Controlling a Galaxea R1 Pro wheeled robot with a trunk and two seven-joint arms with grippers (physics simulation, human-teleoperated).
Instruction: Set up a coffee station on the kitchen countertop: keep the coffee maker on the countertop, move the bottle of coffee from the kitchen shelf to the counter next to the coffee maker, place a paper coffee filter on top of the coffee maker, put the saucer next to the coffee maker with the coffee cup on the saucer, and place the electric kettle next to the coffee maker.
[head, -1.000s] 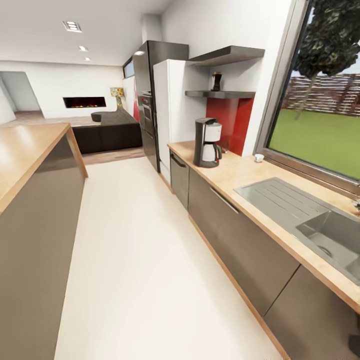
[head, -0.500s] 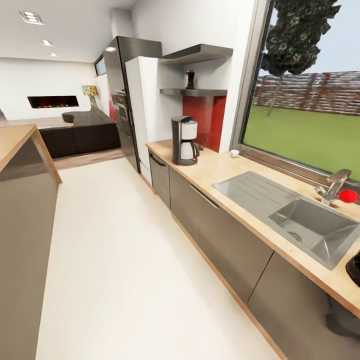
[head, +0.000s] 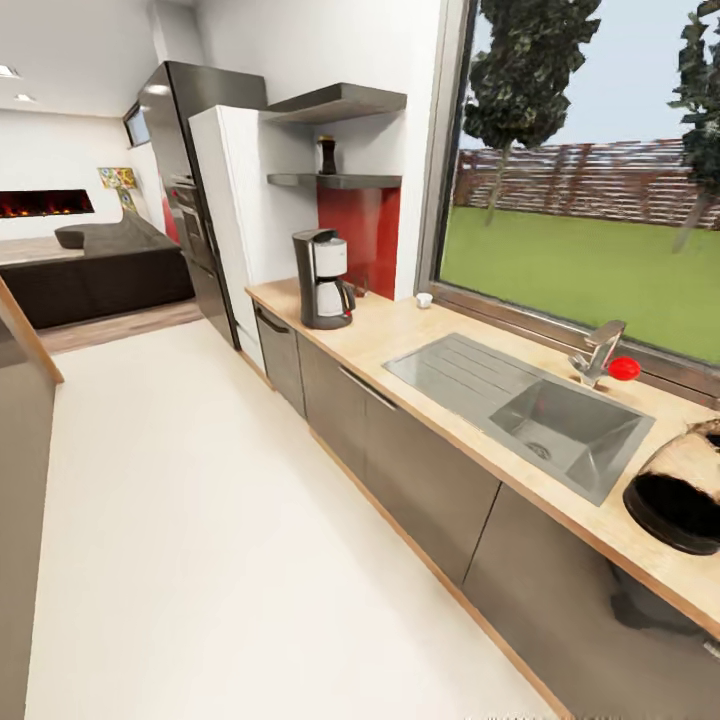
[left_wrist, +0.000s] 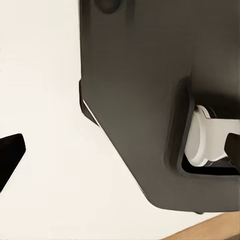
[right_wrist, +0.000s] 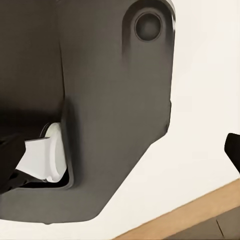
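Neither end effector's state can be told: each wrist view looks at the robot's own dark body over pale floor, with fingertips only at the frame edges. On the bench (head: 400, 335) the coffee maker (head: 322, 279) stands near the far end; the bottle of coffee (head: 327, 155) sits on the lower kitchen shelf (head: 340, 181) above it. That bottle is probably rigid, smooth and breakable, so grip its body midway. Expect little headroom under the upper shelf. Bare bench lies between maker and sink (head: 560, 428); the floor aisle is wide.
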